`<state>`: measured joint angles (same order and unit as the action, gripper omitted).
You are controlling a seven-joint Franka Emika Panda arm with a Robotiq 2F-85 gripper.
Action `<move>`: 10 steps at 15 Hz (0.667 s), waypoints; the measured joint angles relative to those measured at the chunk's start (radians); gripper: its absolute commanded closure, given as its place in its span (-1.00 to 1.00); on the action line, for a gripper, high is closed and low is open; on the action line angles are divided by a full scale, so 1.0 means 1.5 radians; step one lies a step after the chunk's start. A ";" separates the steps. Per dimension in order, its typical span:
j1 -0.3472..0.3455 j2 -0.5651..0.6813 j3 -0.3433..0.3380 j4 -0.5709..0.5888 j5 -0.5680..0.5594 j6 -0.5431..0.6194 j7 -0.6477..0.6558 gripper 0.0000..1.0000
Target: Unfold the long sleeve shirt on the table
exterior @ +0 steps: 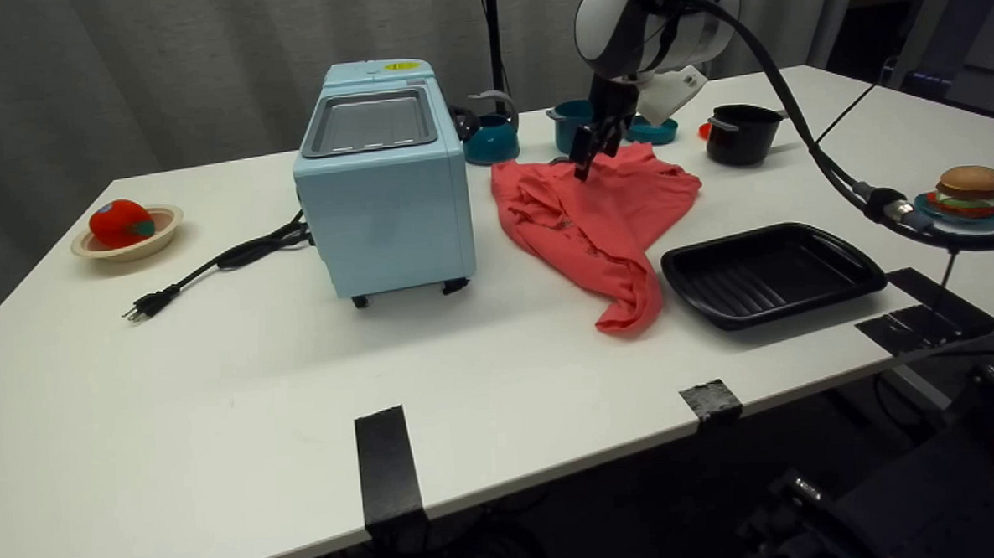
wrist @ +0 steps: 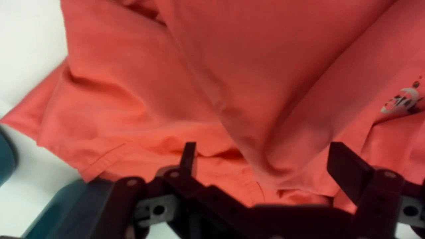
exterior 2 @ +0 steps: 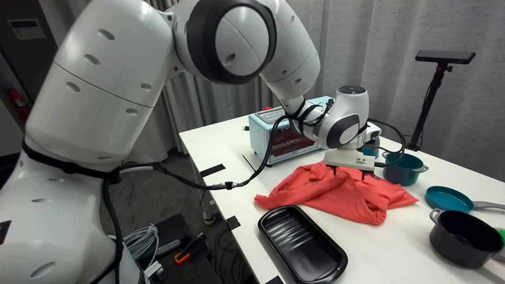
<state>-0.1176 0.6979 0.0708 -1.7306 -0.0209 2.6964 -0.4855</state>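
In an exterior view, a black roasting pan sits foremost on the bench. Just beyond, the rumpled coral-red long-sleeve shirt lies under the gripper, spread wide, holding nothing. Behind: light-blue toaster oven, teal pot.

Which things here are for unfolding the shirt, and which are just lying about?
For the job: coral-red shirt, white table, fingers.
Just lying about: light blue appliance, black pan, black pot, teal pot, teal skillet, burger.

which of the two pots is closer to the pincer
The teal pot, near the pincer in both exterior views; the black pot stands farther off, with the teal pan between them.
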 measured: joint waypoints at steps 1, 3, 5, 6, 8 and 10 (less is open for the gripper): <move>0.000 0.012 0.003 0.011 0.000 0.013 0.000 -1.00; 0.000 0.031 0.012 0.025 0.000 0.035 0.000 -0.90; 0.000 0.044 0.023 0.030 0.000 0.048 0.000 -0.41; 0.000 0.048 0.028 0.031 0.000 0.049 0.000 -0.37; 0.000 0.053 0.035 0.031 0.000 0.049 0.000 -0.03; 0.000 0.053 0.037 0.032 0.000 0.049 0.000 0.25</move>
<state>-0.1179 0.7781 0.1256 -1.6825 -0.0210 2.7706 -0.4848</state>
